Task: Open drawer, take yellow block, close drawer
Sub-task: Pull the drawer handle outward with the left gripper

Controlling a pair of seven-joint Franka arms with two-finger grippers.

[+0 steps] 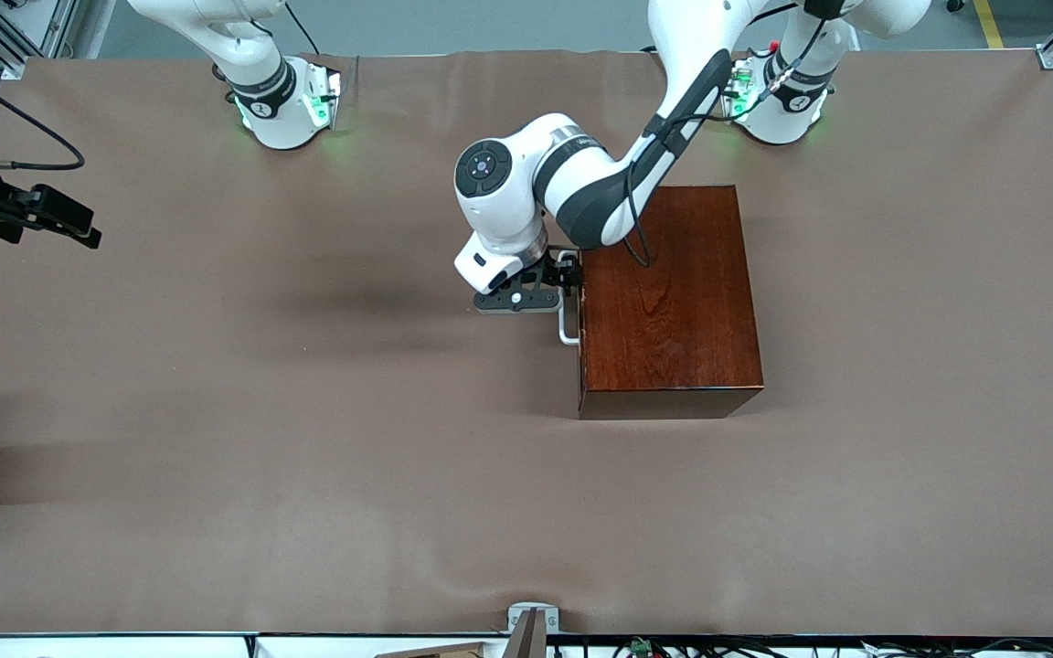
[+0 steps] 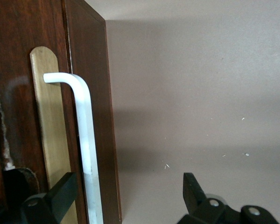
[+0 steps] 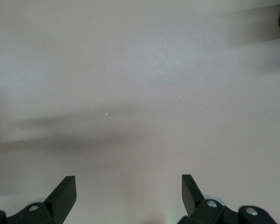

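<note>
The glossy mahogany cabinet (image 1: 668, 292) stands in the middle of the table. Its drawer (image 2: 18, 60) is shut, the dark front flush with the box and facing the right arm's end of the table. The white bar handle (image 1: 568, 331) (image 2: 86, 140) sticks out from that front. My left gripper (image 1: 570, 274) (image 2: 128, 191) is open at the handle. The bar lies between its fingers, close to one fingertip (image 2: 60, 189). The yellow block is hidden. My right gripper (image 3: 129, 191) hangs open over bare table with nothing in it.
A brown cloth (image 1: 307, 411) covers the table. My black right gripper, with its cable (image 1: 42, 215), juts in at the right arm's end. A small metal bracket (image 1: 531, 621) sits at the table edge nearest the front camera.
</note>
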